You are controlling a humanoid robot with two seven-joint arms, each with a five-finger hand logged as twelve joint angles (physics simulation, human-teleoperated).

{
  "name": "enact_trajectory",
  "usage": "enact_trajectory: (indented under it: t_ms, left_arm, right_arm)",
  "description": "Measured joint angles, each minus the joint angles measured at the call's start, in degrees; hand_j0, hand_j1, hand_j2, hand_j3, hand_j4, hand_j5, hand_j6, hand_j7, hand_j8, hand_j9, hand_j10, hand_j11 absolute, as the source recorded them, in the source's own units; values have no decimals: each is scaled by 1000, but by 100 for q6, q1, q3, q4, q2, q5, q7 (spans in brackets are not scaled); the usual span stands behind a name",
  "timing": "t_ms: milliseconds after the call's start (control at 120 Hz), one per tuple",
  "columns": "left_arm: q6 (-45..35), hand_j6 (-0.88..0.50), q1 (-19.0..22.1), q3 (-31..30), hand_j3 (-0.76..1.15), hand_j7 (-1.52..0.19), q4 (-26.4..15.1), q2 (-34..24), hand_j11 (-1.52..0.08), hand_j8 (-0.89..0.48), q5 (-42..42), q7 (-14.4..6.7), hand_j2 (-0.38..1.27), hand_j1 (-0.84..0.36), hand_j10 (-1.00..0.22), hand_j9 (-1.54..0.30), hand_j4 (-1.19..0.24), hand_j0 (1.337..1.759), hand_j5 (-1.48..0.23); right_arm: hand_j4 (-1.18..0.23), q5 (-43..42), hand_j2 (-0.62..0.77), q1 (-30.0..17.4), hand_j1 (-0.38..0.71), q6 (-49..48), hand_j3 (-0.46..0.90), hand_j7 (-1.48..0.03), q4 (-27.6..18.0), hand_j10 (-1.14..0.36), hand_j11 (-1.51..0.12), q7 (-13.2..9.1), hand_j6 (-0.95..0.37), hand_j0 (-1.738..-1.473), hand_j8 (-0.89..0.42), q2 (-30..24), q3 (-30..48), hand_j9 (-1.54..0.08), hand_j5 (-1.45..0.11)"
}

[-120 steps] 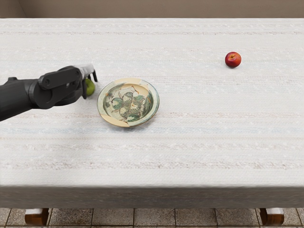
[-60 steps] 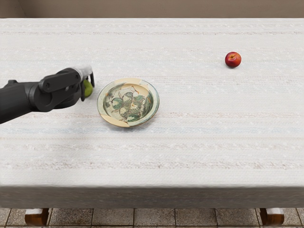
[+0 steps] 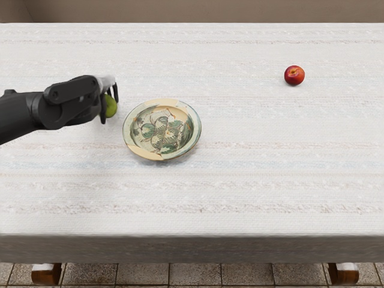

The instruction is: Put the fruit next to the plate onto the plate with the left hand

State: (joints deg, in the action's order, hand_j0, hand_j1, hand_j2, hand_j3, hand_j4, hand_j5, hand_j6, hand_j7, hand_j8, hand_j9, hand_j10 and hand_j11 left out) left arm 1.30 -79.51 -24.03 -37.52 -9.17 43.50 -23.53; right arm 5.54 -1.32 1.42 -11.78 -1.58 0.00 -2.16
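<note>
A small green fruit [image 3: 112, 107] is just left of the patterned plate [image 3: 193, 120], mostly covered by my left hand [image 3: 108, 99]. The dark fingers [image 3: 114, 92] curl round the fruit from above and from the left, and the hand is shut on it. The arm comes in from the left edge. The fruit sits a little left of the plate's rim; I cannot tell whether it still touches the table. The plate holds nothing. The right arm is out of view.
A red fruit [image 3: 294, 75] lies far off at the back right of the white table [image 3: 252, 180]. The table's front edge runs along the bottom of the view.
The left hand and forearm have shifted slightly up and back in the picture, and the green fruit has moved with them. Plate and red fruit have not moved.
</note>
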Motion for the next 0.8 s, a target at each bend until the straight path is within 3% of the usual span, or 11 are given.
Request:
enact_trajectory:
  t_ms: [125,400,575,800]
  left_arm:
    - [464,-309,-318,26,0,-1172,-26,-123,-1172,-329,-229,-8,496,-221,-640,-1166,-570,1652,-1233]
    - [1524,-331,-974,51,0,-1159,-109,-129,-1169,-384,-941,-67,841,-333,-717,-1166,-647,1654,-1249]
    - [1854,-323,-1345,79,0,-1155,-307,-42,-1168,-386,-1426,-165,801,-335,-716,-1168,-722,1653,-1255]
    - [1898,-322,-1392,110,0,-1153,-364,432,-1171,-373,-1648,-213,871,-374,-762,-1165,-784,1653,-1255]
  right_arm:
    - [-33,0,-7,0,-310,1,0,-43,0,-33,-43,0,-33,-1658,-33,0,3,-43,-43]
    - [-33,0,-7,0,-310,2,0,-43,0,-33,-43,0,-33,-1658,-33,0,2,-43,-43]
    - [-33,0,-7,0,-310,0,0,-43,0,-33,-43,0,-33,-1658,-33,0,2,-43,-43]
    - [-33,0,-7,0,-310,1,0,-43,0,-33,-43,0,-33,-1658,-33,0,1,-43,-43]
